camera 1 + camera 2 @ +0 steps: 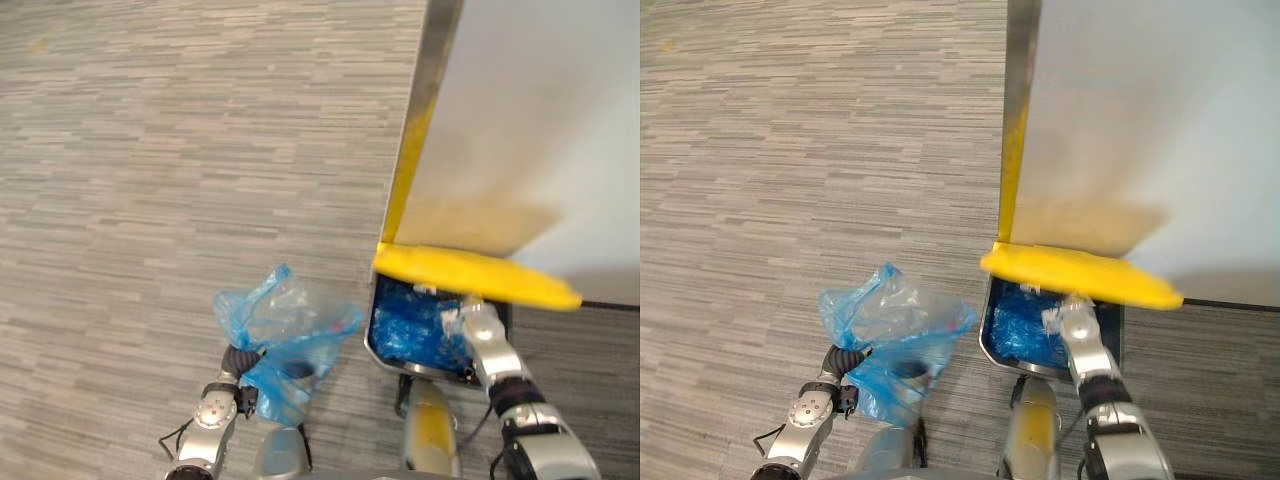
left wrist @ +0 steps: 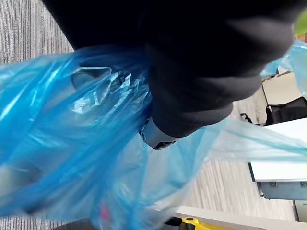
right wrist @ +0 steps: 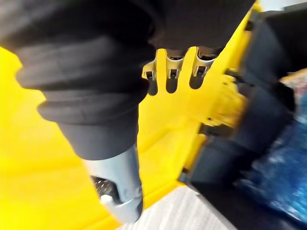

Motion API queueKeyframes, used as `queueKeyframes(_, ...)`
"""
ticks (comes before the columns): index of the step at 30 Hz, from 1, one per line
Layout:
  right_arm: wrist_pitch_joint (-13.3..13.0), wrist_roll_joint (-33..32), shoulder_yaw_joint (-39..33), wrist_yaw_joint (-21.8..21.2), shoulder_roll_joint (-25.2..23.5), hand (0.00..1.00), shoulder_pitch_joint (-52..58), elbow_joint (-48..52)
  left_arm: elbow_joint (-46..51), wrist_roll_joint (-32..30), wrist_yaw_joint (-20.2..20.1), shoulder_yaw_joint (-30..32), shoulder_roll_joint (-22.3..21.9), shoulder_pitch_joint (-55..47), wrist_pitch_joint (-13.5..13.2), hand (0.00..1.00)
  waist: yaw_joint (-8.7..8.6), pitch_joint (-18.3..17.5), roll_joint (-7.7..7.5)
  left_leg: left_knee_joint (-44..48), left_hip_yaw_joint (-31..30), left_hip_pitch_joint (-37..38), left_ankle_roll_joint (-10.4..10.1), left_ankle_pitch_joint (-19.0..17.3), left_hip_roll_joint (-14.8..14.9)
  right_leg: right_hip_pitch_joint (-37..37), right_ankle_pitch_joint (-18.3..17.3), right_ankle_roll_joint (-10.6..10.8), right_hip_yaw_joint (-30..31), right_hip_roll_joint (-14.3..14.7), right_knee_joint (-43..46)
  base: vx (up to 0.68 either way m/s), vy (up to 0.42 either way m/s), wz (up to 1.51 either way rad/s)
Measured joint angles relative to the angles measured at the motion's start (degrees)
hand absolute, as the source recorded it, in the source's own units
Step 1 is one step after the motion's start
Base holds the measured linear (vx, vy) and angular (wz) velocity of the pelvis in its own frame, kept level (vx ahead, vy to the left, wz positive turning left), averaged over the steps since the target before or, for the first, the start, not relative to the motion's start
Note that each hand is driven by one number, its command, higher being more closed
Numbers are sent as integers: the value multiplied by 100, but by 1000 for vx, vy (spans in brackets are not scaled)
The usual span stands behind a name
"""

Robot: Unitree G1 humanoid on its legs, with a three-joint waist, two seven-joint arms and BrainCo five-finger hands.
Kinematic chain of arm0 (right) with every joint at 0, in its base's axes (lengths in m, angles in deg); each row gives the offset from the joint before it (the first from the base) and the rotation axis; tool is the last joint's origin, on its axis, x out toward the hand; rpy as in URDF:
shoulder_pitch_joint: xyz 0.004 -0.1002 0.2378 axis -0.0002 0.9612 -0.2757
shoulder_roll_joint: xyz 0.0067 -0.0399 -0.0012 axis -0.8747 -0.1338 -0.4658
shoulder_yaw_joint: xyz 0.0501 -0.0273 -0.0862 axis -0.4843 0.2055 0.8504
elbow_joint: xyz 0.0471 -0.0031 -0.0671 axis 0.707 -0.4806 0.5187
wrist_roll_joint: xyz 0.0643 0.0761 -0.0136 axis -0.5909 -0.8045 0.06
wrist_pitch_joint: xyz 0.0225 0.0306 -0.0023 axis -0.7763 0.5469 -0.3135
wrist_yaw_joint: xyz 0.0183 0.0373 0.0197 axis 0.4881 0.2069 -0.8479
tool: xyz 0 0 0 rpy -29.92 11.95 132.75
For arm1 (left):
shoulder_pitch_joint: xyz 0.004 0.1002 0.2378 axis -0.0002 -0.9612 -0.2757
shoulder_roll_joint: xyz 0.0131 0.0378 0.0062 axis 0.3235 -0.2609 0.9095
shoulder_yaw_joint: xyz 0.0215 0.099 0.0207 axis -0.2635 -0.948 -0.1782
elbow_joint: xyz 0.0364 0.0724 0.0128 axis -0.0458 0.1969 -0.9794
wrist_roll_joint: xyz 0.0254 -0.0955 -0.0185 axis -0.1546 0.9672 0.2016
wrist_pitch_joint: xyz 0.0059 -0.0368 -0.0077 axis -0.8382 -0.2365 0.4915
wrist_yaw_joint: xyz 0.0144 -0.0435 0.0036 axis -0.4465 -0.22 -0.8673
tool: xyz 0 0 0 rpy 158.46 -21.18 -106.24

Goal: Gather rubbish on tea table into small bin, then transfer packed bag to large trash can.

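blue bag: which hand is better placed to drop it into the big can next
Left. The left hand holds the blue bag right beside the large trash can, while the right hand is pressed against the raised yellow lid, probably propping it up.

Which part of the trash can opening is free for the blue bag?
Free: the left of the opening, between the can rim and raised yellow lid. Crowded: its right, where the right robot hand props the lid.

blue bag (image 1: 285, 335): crumpled (translucent), just beside trash can (image 1: 372, 335) | yellow lid (image 1: 470, 275): raised
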Motion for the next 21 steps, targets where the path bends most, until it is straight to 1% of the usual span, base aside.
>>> queueKeyframes(1,32,10,118,-18,237,0,-287,-159,126,96,2,-34,2,1,-9,100,37,0,1,52,2,-53,0,0,13,0,41,-66,-7,6,-39,-46,6,4)
queueKeyframes(3,73,46,253,-16,536,0,-537,-457,324,270,-5,-91,8,93,-125,100,119,29,50,138,-12,-192,1,-1,43,1,144,-205,-62,30,-161,-81,20,9)
queueKeyframes(4,89,46,264,-16,565,0,-586,-498,388,314,-5,-95,9,96,-148,100,120,36,62,175,-17,-233,1,-1,45,1,174,-202,-71,29,-190,-102,33,8)
queueKeyframes(6,225,46,461,-23,703,0,-763,-556,616,453,-14,-158,16,109,-227,100,118,70,127,275,-17,-318,30,-21,37,2,289,-187,-63,28,-288,-85,34,2)
queueKeyframes(7,231,46,481,-24,776,0,-808,-556,727,506,-29,-229,14,129,-239,100,119,107,166,314,-27,-363,65,-44,37,2,316,-193,-66,28,-316,-104,31,1)
queueKeyframes(9,251,46,488,-26,839,0,-958,-556,873,611,-125,-370,11,173,-277,100,112,192,256,398,-37,-441,99,-63,38,2,388,-133,-69,38,-389,-104,19,2)
queueKeyframes(10,263,47,501,-28,883,0,-1043,-556,991,618,-144,-535,7,213,-278,100,104,251,307,428,-39,-459,99,-63,38,2,403,-117,-72,37,-399,-81,-1,0)
queueKeyframes(12,268,48,617,-34,959,0,-1173,-556,1242,648,-249,-755,1,261,-297,100,99,348,340,477,-38,-467,75,-49,45,2,405,-113,-70,42,-385,-68,-19,-1)
queueKeyframes(14,270,49,656,-50,968,0,-1287,-556,1441,742,-312,-1040,-2,405,-303,100,71,438,339,557,-38,-493,67,-44,56,2,411,-115,-72,44,-365,-37,-21,0)
queueKeyframes(16,273,49,693,-62,967,0,-1410,-556,1717,846,-480,-1473,-4,672,-312,100,-20,546,341,694,-30,-567,85,-56,55,3,442,-119,-69,25,-353,-41,4,2)
queueKeyframes(17,273,49,698,-71,967,0,-1436,-556,1796,876,-511,-1580,-2,741,-313,100,-34,570,338,725,-23,-575,100,-65,51,3,456,-118,-61,20,-356,-40,27,-3)
queueKeyframes(19,274,49,701,-148,976,0,-1607,-563,2117,1016,-623,-1960,-30,1115,-347,100,-77,726,342,901,50,-612,154,-116,51,3,509,-136,-3,19,-360,-45,35,-9)
queueKeyframes(21,280,49,746,-171,989,0,-1740,-601,2191,1099,-632,-2222,-124,1516,-380,100,-107,818,367,1068,62,-670,176,-189,56,-1,546,-116,28,21,-364,-65,31,-9)
